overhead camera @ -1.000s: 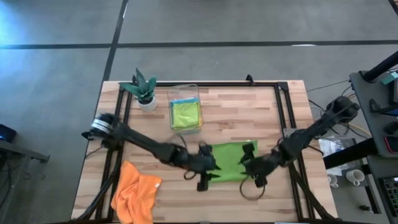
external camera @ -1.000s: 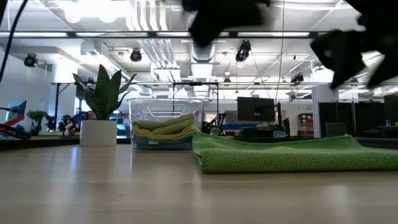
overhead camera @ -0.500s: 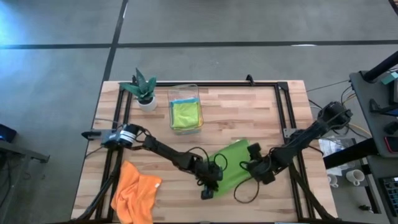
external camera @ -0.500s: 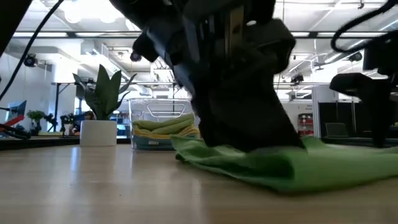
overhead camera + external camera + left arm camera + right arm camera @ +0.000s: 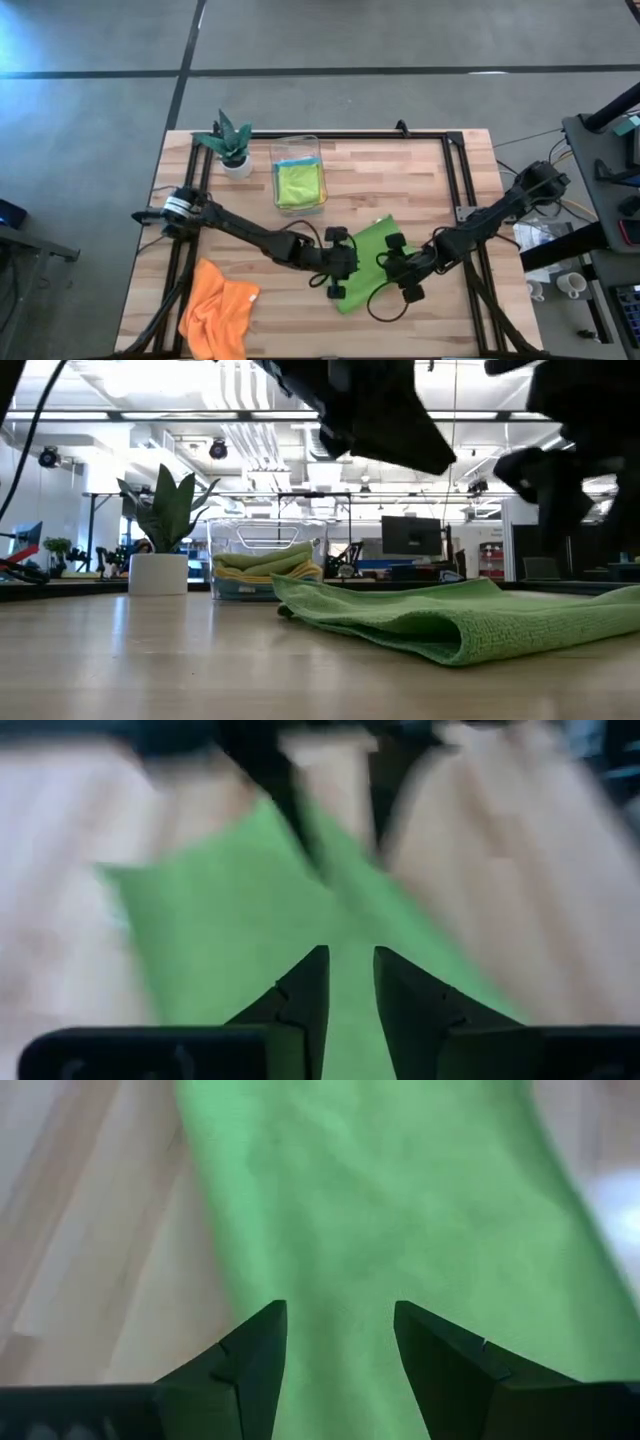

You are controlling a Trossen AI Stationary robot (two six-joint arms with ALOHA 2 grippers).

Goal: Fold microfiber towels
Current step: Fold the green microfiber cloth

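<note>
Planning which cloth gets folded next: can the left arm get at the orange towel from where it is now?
Probably yes. The orange towel lies in the open at the table's near left corner, uncovered, beside the left arm's own base. The left gripper is over the green towel and would only need to swing back.

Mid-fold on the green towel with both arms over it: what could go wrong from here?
1. The green towel lies skewed, with a rounded, loose fold in the low view; pressing now could set a crooked crease.
2. The left gripper and right gripper hover close together over the towel, so they might collide.
3. A dark cable loops in the air by the right gripper and may snag the cloth.
</note>
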